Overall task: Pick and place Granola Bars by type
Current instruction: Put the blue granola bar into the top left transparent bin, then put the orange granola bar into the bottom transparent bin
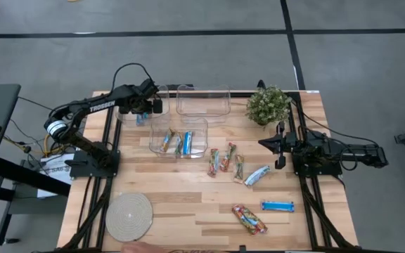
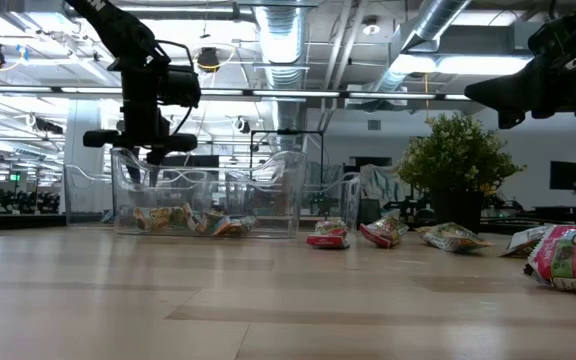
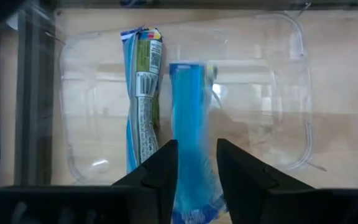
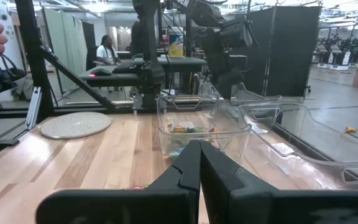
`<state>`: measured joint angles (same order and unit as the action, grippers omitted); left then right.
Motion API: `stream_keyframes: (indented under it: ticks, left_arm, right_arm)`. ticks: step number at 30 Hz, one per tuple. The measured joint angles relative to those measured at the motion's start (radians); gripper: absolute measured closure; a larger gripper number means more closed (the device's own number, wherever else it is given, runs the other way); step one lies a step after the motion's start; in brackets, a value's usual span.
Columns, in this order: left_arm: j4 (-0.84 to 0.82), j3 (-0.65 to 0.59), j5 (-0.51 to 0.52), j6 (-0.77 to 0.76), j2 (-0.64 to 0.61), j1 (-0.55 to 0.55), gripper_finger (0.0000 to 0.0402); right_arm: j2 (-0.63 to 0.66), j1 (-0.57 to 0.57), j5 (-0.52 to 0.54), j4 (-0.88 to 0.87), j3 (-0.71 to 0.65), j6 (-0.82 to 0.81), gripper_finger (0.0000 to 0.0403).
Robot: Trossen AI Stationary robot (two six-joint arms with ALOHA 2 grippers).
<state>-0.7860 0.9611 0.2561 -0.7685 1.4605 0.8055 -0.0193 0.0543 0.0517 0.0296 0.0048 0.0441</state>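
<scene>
**A:** Where do you have your left gripper [image 3: 196,167] right now?

**B:** Above the clear bin [image 3: 291,87] at the far left corner of the table [image 1: 188,211], the one beside the potted plant's [image 1: 267,105] row. Your fingers stand a little apart with a bright blue bar [image 3: 191,118] between them, hanging down into the bin; I cannot tell whether they grip it or have let go. A second blue bar [image 3: 140,93] lies flat on that bin's floor just beside it.

**A:** And the other arm?

**B:** Your right gripper [image 4: 199,163] waits with its fingers pressed together on nothing, just in front of the plant.

**A:** What remains to sort?

**B:** Several granola bars [image 1: 225,159] lie loose on the table in front of the plant: multicoloured ones, a silvery-blue one [image 1: 257,175], another blue bar [image 1: 278,205] nearer the front edge. The middle bin [image 1: 179,135] holds a few.

**A:** How should I take them?

**B:** By my judgement they are light, with slick, crinkly foil (the wrapper will likely slide before the bar does). Pinch across the narrow width at mid-length, not the flat crimped ends, and don't squeeze hard; the bar inside can crumble.
</scene>
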Motion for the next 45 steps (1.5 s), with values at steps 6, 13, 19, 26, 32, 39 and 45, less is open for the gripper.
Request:
stream_keyframes:
  ticks: [6, 13, 19, 26, 32, 39, 45]
  left_arm:
    - [0.000, 0.000, -0.008, 0.003, 0.000, 0.000, 0.0274]
    - [0.018, 0.000, -0.008, 0.041, -0.009, 0.000, 0.0274]
    - [0.056, 0.000, -0.015, 0.081, -0.061, -0.004, 0.0274]
    - [0.119, 0.000, -0.008, 0.199, -0.169, -0.039, 0.0274]
    - [0.232, 0.000, -0.006, 0.322, -0.274, -0.109, 0.0274]
    - [0.358, 0.000, -0.052, 0.510, -0.376, -0.262, 0.0274]
    - [0.460, 0.000, -0.191, 0.688, -0.443, -0.422, 0.0274]
  right_arm:
    - [0.000, 0.000, 0.000, 0.000, 0.000, 0.000, 0.0403]
    - [0.000, 0.000, 0.000, 0.000, 0.000, 0.000, 0.0403]
    - [0.000, 0.000, 0.000, 0.000, 0.000, 0.000, 0.0403]
    - [0.000, 0.000, 0.000, 0.000, 0.000, 0.000, 0.0403]
    - [0.000, 0.000, 0.000, 0.000, 0.000, 0.000, 0.0403]
    - [0.000, 0.000, 0.000, 0.000, 0.000, 0.000, 0.0403]
    - [0.000, 0.000, 0.000, 0.000, 0.000, 0.000, 0.0403]
